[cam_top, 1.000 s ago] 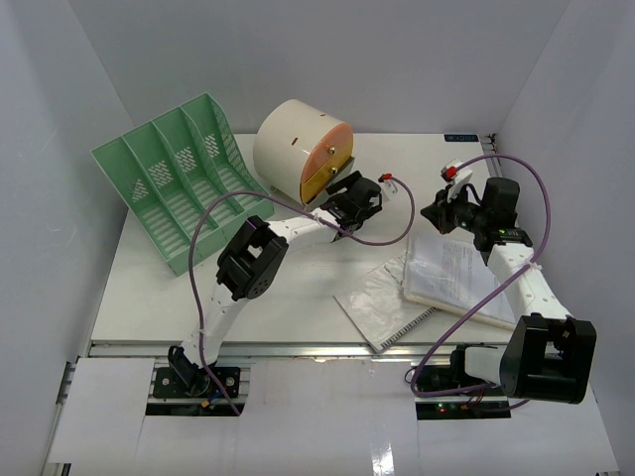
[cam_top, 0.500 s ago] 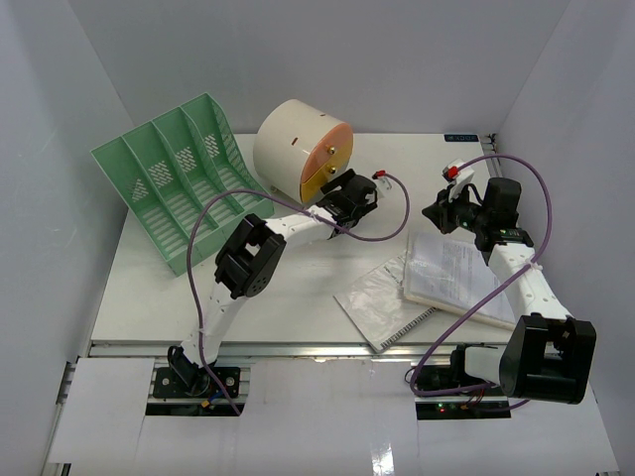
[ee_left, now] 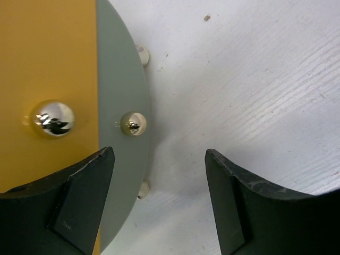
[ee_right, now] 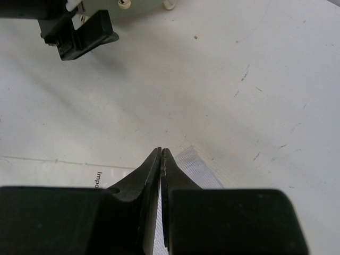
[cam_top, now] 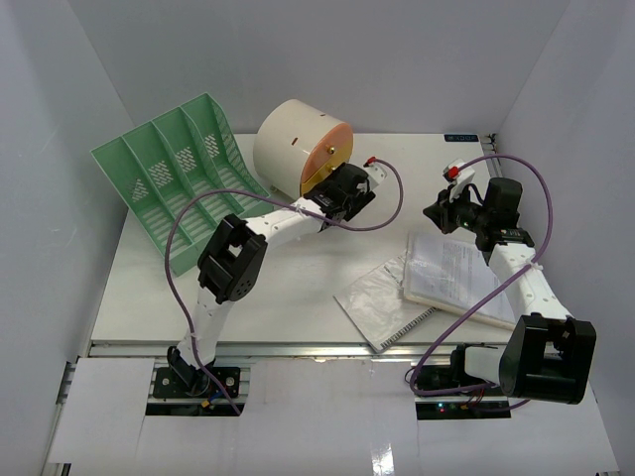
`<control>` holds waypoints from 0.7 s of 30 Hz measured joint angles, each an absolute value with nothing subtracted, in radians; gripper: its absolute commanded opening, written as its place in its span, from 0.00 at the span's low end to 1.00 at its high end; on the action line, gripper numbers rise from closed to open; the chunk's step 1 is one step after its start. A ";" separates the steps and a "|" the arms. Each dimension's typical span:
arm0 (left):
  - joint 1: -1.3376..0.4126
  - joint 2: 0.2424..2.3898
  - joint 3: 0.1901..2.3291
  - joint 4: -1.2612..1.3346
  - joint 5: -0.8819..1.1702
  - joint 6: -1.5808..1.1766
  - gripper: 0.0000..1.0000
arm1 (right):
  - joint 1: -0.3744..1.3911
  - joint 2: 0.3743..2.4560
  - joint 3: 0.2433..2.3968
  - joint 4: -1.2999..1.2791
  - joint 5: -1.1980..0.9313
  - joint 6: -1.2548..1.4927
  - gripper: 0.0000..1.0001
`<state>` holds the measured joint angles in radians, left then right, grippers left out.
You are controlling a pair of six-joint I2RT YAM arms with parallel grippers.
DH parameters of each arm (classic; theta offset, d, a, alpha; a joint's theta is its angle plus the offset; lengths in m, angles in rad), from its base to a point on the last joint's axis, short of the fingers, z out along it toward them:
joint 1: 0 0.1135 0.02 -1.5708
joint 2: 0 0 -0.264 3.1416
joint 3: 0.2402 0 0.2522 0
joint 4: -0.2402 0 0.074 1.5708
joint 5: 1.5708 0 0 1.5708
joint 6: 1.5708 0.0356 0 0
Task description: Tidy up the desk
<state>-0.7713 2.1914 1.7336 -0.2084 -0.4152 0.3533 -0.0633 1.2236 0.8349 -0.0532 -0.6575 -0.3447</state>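
Counter point(cam_top: 298, 288): one, white and flat, lying under both arms and carrying everything else. It fills the right half of the left wrist view.
Drawer unit point(cam_top: 288, 149): one cream drum lying on its side at the far middle of the counter, with its orange face point(ee_left: 48, 64) turned toward the left arm point(cam_top: 283, 223).
Knobs: two on that face, a large shiny one point(ee_left: 52, 118) on the orange part and a smaller one point(ee_left: 133, 123) on the grey strip beside it.
Left jaws: spread apart with nothing between them, held close to the drum's face.
Key relation: the small knob lies just ahead of the left jaws, closer to the left finger point(ee_left: 79, 207) than to the right one. The large knob sits off to that same side, outside the gap. The drum's long axis runs level, at a wide angle to the left forearm.
Right jaws: pressed together, holding nothing, with their tips over the edge of the papers.
Papers: two items, a stack of printed sheets point(cam_top: 456, 273) beside the right arm point(cam_top: 516, 263) and a clear-covered spiral pad point(cam_top: 382, 302) partly under it.
File rack point(cam_top: 174, 178): one, green and slotted, at the far left, well apart from both jaws.
Nearer arm: the left for the drawer unit, the right for the papers.
Likely step: lining the left jaws up on a knob. They would probably need to shift toward the orange side before they could close on one.
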 measured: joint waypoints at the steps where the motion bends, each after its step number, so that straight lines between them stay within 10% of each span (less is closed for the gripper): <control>1: -0.767 2.182 1.734 -0.213 -0.410 0.347 0.79 | -0.065 1.224 0.835 -0.053 -0.657 -0.344 0.08; 21: -0.747 2.157 1.721 -0.261 -0.388 0.313 0.84 | -0.071 1.224 0.835 -0.054 -0.657 -0.348 0.08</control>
<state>-0.7470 2.1570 1.7212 -0.2611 -0.3882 0.3129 -0.0708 1.2236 0.8349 -0.0536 -0.6575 -0.3481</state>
